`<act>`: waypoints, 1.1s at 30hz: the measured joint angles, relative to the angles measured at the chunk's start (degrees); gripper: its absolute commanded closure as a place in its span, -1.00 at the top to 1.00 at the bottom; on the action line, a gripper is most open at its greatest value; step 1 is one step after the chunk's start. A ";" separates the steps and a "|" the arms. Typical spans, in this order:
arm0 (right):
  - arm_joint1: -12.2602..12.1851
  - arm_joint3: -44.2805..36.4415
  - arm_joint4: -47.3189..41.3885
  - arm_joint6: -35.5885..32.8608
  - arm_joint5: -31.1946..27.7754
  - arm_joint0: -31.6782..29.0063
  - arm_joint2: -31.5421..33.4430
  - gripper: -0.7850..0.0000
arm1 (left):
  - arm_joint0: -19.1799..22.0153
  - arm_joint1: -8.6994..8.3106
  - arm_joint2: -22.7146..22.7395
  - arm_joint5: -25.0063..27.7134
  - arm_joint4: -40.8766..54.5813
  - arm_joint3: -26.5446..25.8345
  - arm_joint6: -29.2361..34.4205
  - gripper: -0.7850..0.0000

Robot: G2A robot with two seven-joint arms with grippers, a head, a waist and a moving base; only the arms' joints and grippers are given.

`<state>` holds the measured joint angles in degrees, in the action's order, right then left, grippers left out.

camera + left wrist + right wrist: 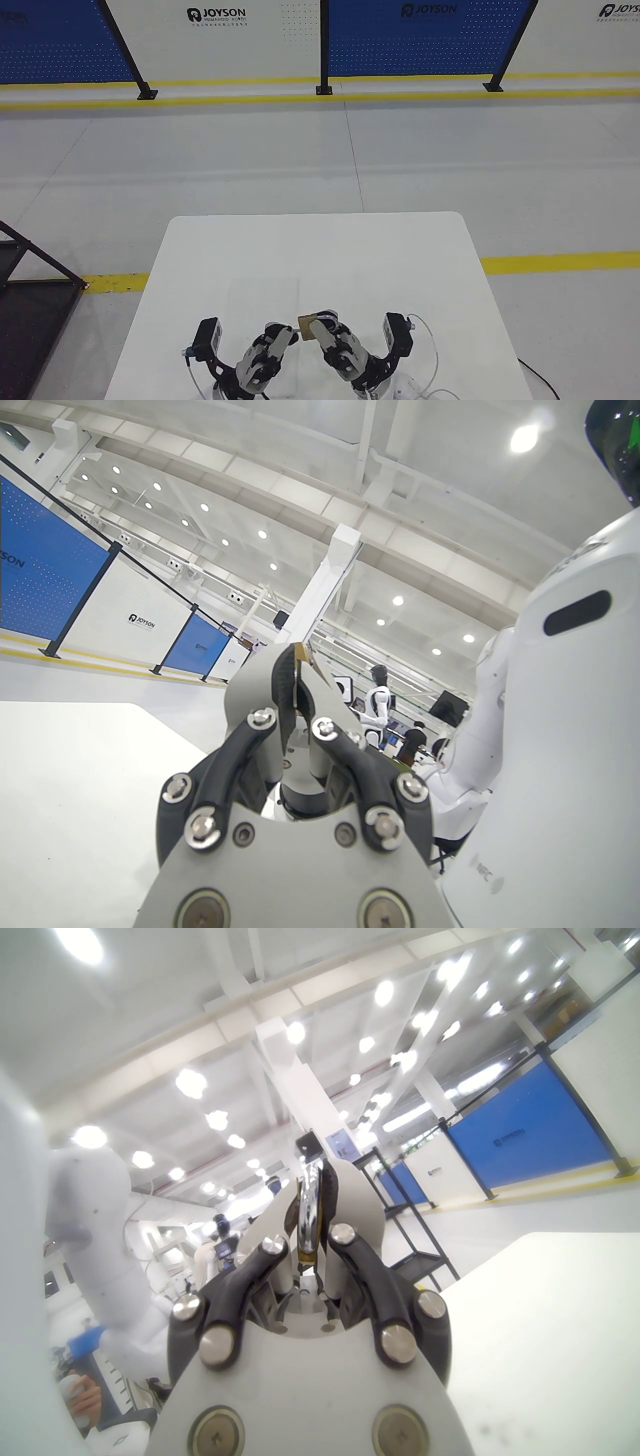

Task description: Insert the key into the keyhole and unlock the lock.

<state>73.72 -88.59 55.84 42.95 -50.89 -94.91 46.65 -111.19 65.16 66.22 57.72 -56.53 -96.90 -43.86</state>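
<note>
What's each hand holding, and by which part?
Left hand pinches the key by its flat sides; right hand clamps the lock at its shiny shackle.

I count two grippers, both my own: the left gripper and the right gripper. There is one key, its silver-grey tip poking from the left one's fingers, and one lock, brass with a shiny shackle, in the right. One white table lies under them.
</note>
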 measured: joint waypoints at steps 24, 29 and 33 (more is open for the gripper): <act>-0.19 -0.62 1.47 1.35 -0.61 -1.17 1.02 -1.00 | -0.29 0.20 0.33 0.21 0.08 -0.02 0.50 0.00; -0.42 -0.92 1.10 1.42 -0.98 -1.62 1.93 -1.00 | -0.52 0.02 0.48 0.29 0.20 0.04 0.55 -0.25; -0.50 -1.18 0.85 1.16 -1.10 -1.86 2.21 -1.00 | -0.24 -0.11 0.23 0.28 0.13 0.27 1.02 -0.36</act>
<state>73.22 -89.77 56.69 44.11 -51.99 -96.77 48.85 -111.44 65.05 66.45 58.00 -56.40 -96.63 -42.85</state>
